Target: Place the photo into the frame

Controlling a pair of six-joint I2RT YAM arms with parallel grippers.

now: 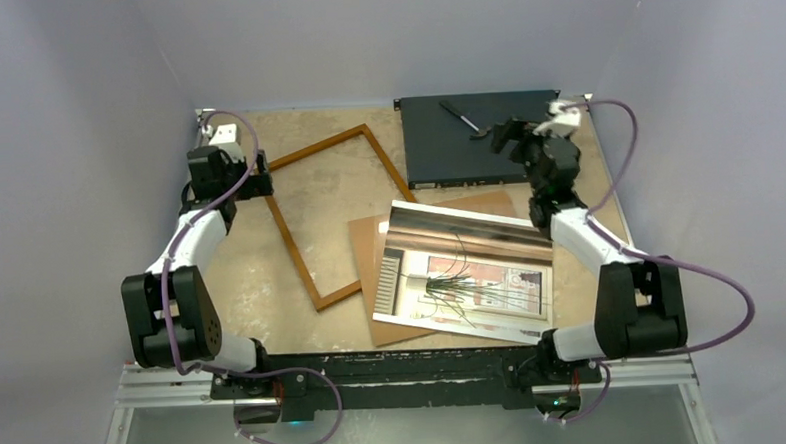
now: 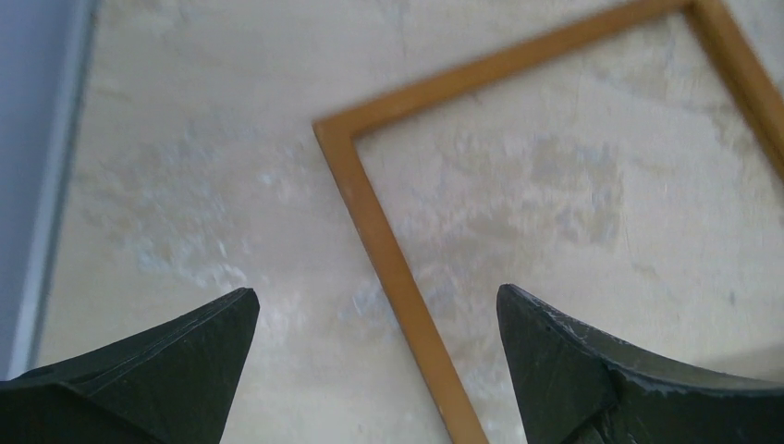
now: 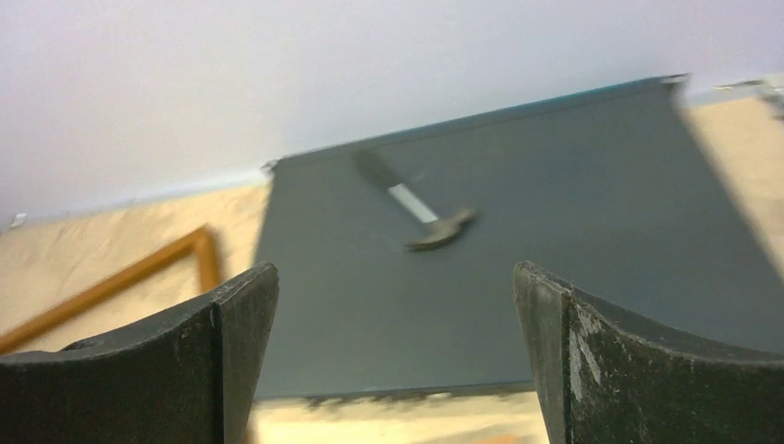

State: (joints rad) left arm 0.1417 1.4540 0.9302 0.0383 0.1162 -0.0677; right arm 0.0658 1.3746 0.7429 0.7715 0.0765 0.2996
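Left tool (image 2: 376, 289) is hovering open over the frame (image 2: 376, 231); right tool (image 3: 395, 268) is gaping right of it. Flat-lying photo (image 1: 471, 269) is likely risking creases under a pinch.

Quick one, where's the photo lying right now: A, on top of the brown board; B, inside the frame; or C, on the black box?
A: the photo lies over the brown board, to the right of the frame and not in it.
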